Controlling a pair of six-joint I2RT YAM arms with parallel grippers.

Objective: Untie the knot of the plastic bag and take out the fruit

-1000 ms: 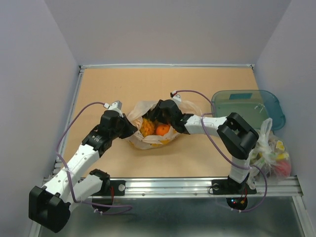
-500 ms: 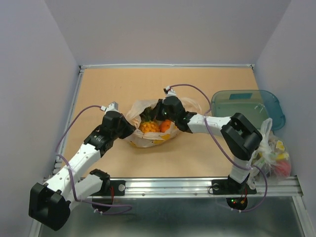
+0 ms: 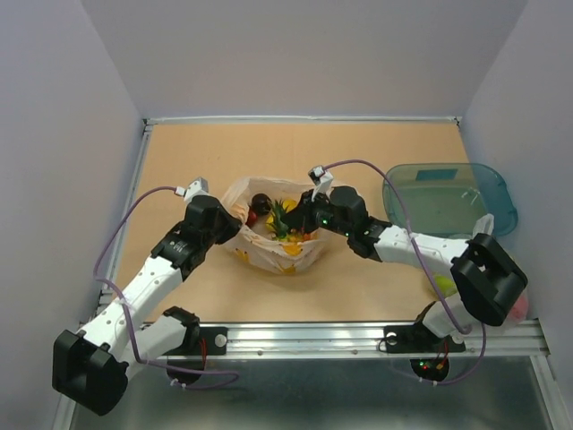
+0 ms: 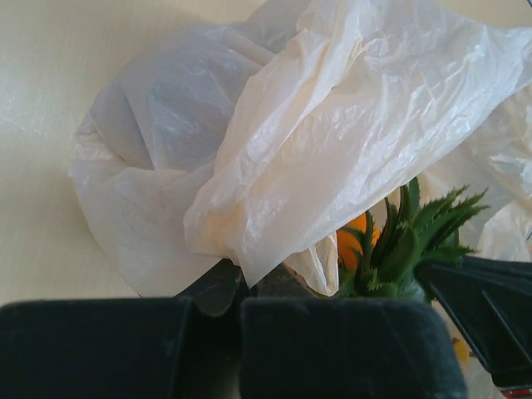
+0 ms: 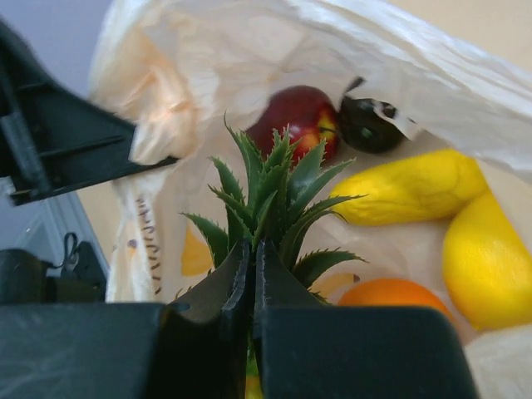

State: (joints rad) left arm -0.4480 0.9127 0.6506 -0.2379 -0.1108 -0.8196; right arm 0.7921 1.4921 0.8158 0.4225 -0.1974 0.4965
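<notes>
Fruit (image 5: 411, 195) in bag (image 4: 332, 133): we see right pincer (image 5: 252, 266) pinching the pineapple crown (image 5: 274, 195), left pincer (image 4: 241, 287) pinching the bag rim.

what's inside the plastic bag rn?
Visible in the plastic bag: green pineapple crown, red apple, dark plum, banana, lemon, orange. The pineapple's body is hidden under the right end effector.

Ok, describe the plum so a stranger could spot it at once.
On the tan table, find the open pale bag at its middle. Look inside at the bag's far edge, right beside the red apple. The plum is the only near-black round piece there; everything else is red, yellow, orange or green.
</notes>
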